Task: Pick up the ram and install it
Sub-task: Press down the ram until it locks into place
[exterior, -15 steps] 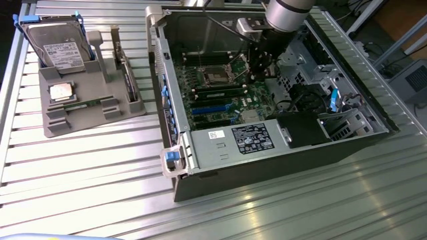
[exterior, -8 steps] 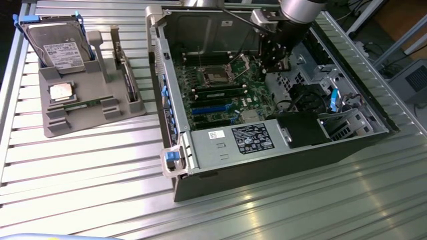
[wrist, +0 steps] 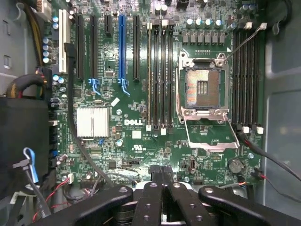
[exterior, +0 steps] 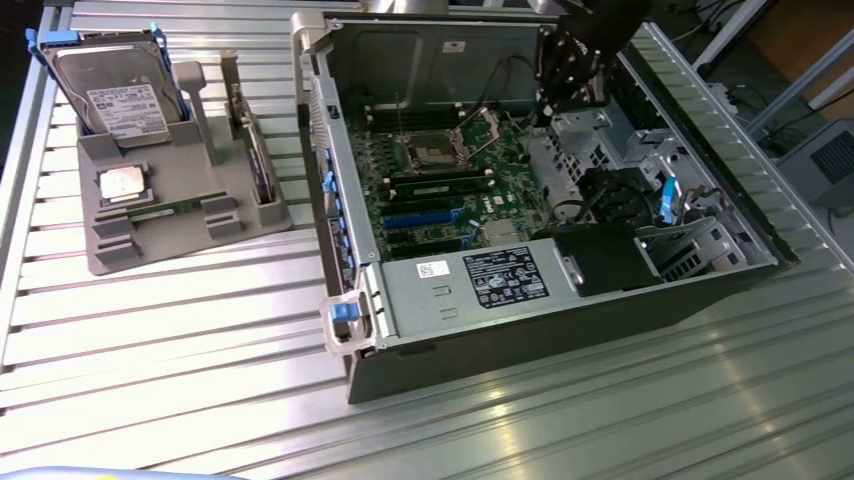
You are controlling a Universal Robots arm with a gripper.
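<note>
Hovering with closed, empty gripper (wrist: 162, 170) above the motherboard (wrist: 141, 127), ram (exterior: 170, 209) lying on the grey holder (exterior: 114, 245)

A: How much of the arm (exterior: 583, 55) can you see in the exterior view?
B: Little; the top edge cuts it off, and it covers part of the computer case (exterior: 400, 300) interior.

A: And the ram (exterior: 171, 209) on the grey holder (exterior: 160, 235)?
B: Probably that thin green strip, too small to be certain. The hard drive (exterior: 114, 95) label can't be read.

A: The wrist view?
B: The gripper (wrist: 162, 170) body runs off the edge.
</note>
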